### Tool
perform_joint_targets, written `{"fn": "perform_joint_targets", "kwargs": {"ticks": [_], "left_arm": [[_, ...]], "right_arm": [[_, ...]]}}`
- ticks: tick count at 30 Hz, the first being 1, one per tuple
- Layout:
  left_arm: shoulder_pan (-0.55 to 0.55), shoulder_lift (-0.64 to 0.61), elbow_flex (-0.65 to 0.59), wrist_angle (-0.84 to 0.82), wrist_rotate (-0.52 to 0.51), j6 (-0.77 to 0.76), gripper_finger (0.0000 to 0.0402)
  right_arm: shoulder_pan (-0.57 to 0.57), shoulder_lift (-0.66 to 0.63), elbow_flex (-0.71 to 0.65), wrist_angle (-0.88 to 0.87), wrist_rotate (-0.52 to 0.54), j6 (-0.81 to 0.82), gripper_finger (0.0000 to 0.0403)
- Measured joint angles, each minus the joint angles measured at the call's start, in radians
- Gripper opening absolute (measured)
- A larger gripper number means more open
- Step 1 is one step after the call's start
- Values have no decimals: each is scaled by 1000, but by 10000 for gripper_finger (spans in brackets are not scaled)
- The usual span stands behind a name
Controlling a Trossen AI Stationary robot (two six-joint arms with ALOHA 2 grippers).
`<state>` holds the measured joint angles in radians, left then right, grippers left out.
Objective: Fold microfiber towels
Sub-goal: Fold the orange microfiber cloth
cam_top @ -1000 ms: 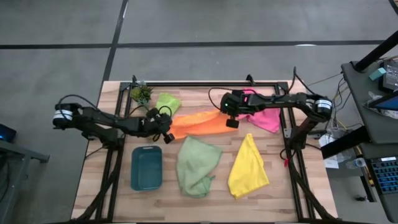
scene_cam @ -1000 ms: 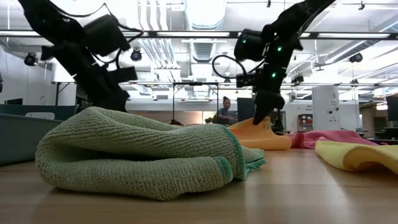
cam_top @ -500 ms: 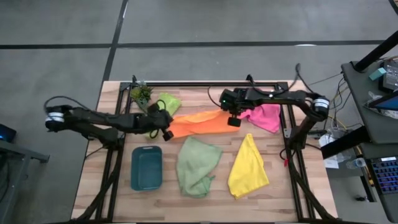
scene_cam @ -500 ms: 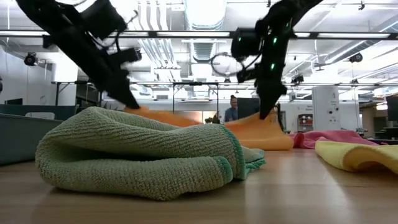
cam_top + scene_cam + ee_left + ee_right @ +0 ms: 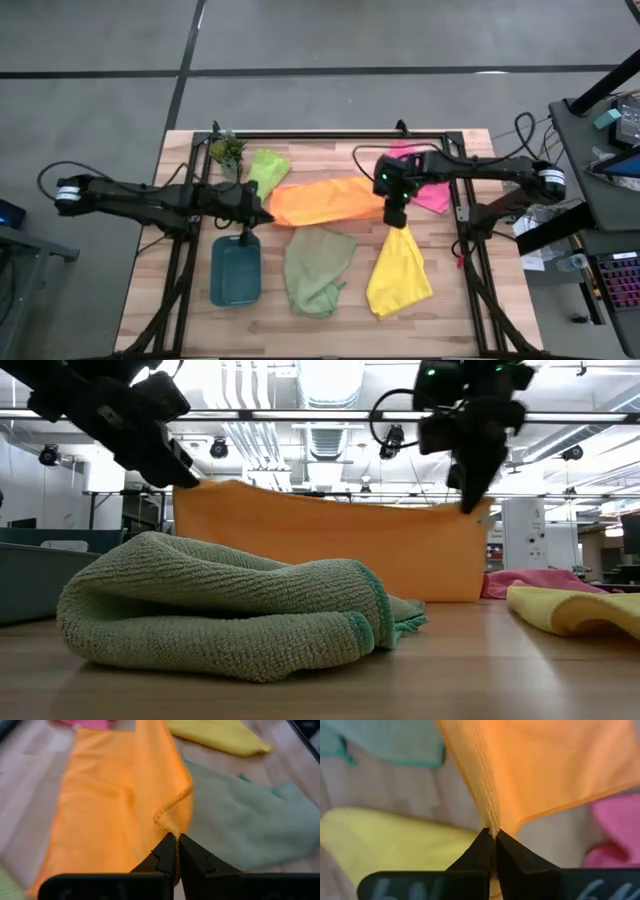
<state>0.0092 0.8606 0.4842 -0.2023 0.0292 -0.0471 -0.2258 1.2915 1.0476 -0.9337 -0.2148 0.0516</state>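
The only writing to make out is some cut-off white characters on the right gripper's fingers. Left hand [image 5: 258, 212] and right hand [image 5: 394, 212] each pinch an orange towel [image 5: 325, 200] corner; only the low view shows it hanging like a curtain.

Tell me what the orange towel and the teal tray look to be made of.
Orange towel: soft microfiber-like cloth, matte; fine ribbed weave and a stitched hem show in the right wrist view, and it drapes. Teal tray: probably moulded plastic, smooth, with rounded corners and a raised rim.
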Motion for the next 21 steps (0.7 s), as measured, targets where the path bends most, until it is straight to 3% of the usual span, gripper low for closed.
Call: {"fn": "perform_joint_targets", "kwargs": {"ticks": [11, 14, 21], "left_arm": [[-111, 168, 1, 2, 3, -104, 0], [-107, 222, 7, 5, -31, -104, 0], [-70, 298, 14, -10, -212, -103, 0]], "right_arm": [[232, -7, -170, 194, -3, 133, 9], [242, 0, -171, 196, 16, 131, 9], [172, 1, -135, 216, 221, 61, 9]]}}
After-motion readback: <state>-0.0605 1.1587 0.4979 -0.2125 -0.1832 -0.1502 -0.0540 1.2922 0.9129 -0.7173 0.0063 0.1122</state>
